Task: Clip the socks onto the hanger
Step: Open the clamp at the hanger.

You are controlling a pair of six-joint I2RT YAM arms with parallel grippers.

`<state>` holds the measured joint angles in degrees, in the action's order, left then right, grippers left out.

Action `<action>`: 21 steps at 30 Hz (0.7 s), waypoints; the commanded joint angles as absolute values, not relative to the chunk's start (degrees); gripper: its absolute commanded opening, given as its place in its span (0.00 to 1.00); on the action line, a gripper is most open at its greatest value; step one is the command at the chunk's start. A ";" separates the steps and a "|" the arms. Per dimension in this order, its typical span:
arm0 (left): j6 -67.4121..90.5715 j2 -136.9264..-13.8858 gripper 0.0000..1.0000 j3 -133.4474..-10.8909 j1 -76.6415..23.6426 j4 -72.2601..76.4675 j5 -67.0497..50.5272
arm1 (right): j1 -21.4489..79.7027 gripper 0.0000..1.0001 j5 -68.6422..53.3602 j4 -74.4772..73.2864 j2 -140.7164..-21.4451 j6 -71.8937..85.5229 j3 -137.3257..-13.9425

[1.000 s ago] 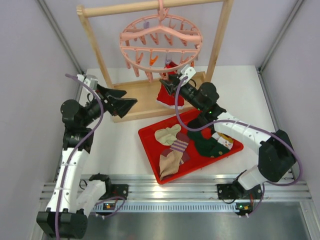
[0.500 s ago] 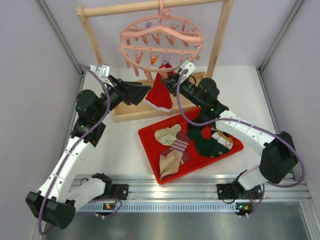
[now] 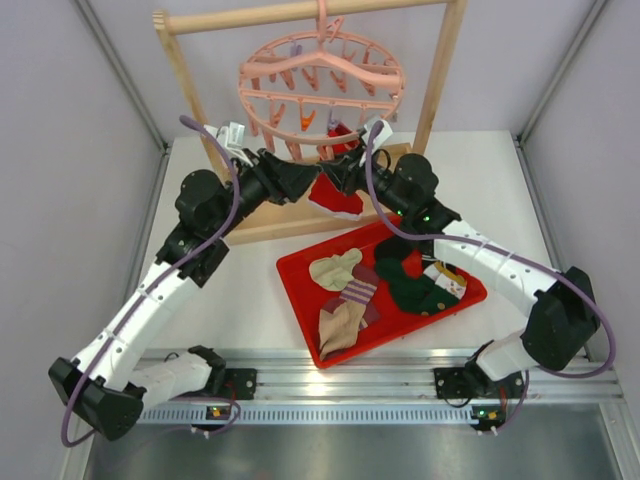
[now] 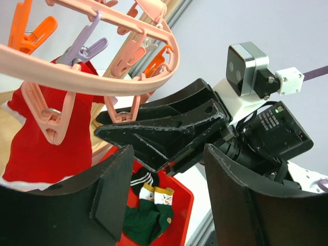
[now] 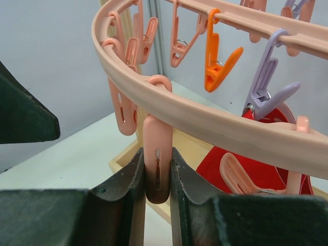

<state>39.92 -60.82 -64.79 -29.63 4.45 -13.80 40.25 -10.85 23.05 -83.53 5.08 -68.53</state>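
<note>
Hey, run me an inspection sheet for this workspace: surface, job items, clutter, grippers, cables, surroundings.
Surface: white table carrying a red tray and a wooden rack.
Job's things: pink hanger hangs from the rack; red sock hangs under a purple peg, apparently clipped; cream sock, striped tan sock and dark green sock lie in the tray.
Clutter: nothing seen.
Grippers: left gripper open beside the hanger; right gripper shut on a pink peg.
Cables: purple cables loop along both arms.
Surroundings: grey walls; metal rail at the near edge.
</note>
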 commanded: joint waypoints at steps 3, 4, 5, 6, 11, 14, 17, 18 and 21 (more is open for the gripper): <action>40.42 -64.33 0.61 -70.13 -31.64 1.95 -8.54 | 41.48 0.00 -10.02 22.15 -80.86 8.00 -71.19; 40.78 -65.03 0.61 -70.83 -31.73 0.45 -7.22 | 41.48 0.00 -9.67 22.24 -80.77 8.09 -70.84; 41.13 -66.34 0.62 -72.32 -31.73 -1.30 -5.90 | 41.48 0.00 -9.67 22.32 -80.68 8.00 -70.67; 41.05 -66.97 0.62 -73.03 -31.73 -3.58 -3.89 | 41.48 0.00 -9.67 22.67 -80.51 8.17 -70.49; 40.17 -69.78 0.63 -76.11 -31.73 -4.48 -2.72 | 41.48 0.00 -10.46 23.73 -80.16 8.61 -69.52; 39.64 -71.45 0.62 -77.78 -31.64 -4.31 -3.43 | 41.48 0.00 -10.55 23.91 -80.07 8.35 -69.43; 39.55 -72.33 0.62 -77.96 -31.73 -2.65 -4.56 | 41.48 0.00 -10.64 24.70 -80.07 8.09 -68.91; 39.55 -72.33 0.62 -77.87 -31.73 -2.11 -4.83 | 41.48 0.00 -10.63 24.78 -80.07 8.09 -68.82; 39.73 -73.04 0.62 -77.87 -31.73 -0.71 -5.27 | 41.48 0.00 -11.25 25.57 -80.16 8.26 -68.29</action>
<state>40.36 -72.69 -75.61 -31.59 -4.71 -4.67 40.73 -10.31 22.72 -82.52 7.68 -68.64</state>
